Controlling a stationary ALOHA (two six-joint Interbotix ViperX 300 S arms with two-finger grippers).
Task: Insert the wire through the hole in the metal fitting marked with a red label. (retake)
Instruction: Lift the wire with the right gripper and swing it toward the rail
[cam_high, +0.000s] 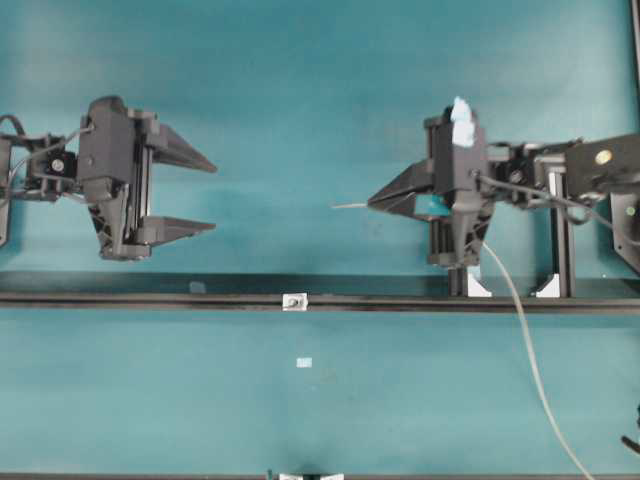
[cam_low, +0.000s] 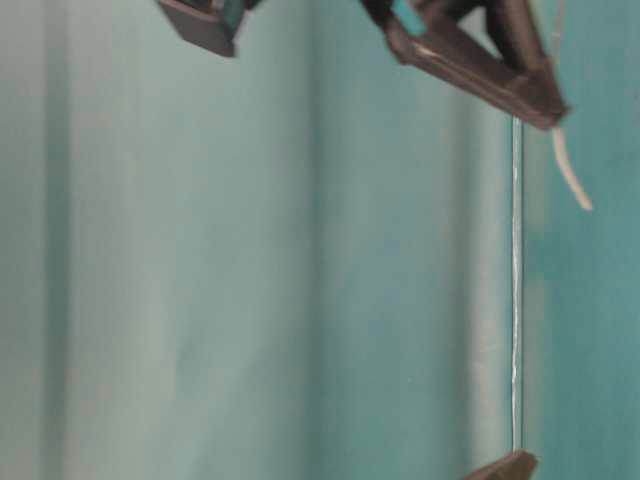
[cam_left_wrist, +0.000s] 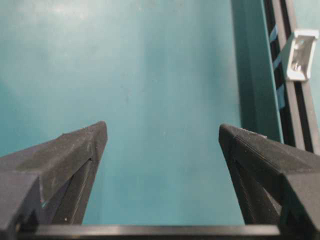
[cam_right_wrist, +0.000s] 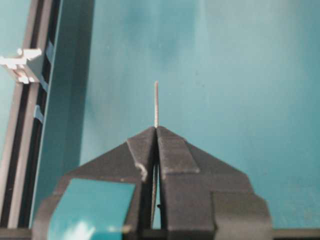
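overhead: your left gripper hangs spread wide over the teal table. your right gripper pinches the wire, its tip poking out leftward. the fitting sits on the black rail, well apart from both.

right wrist: jaws pressed together on the wire.

The fitting is small but shows its hole. The wire runs off the overhead view's bottom edge. The table-level view is blurred.
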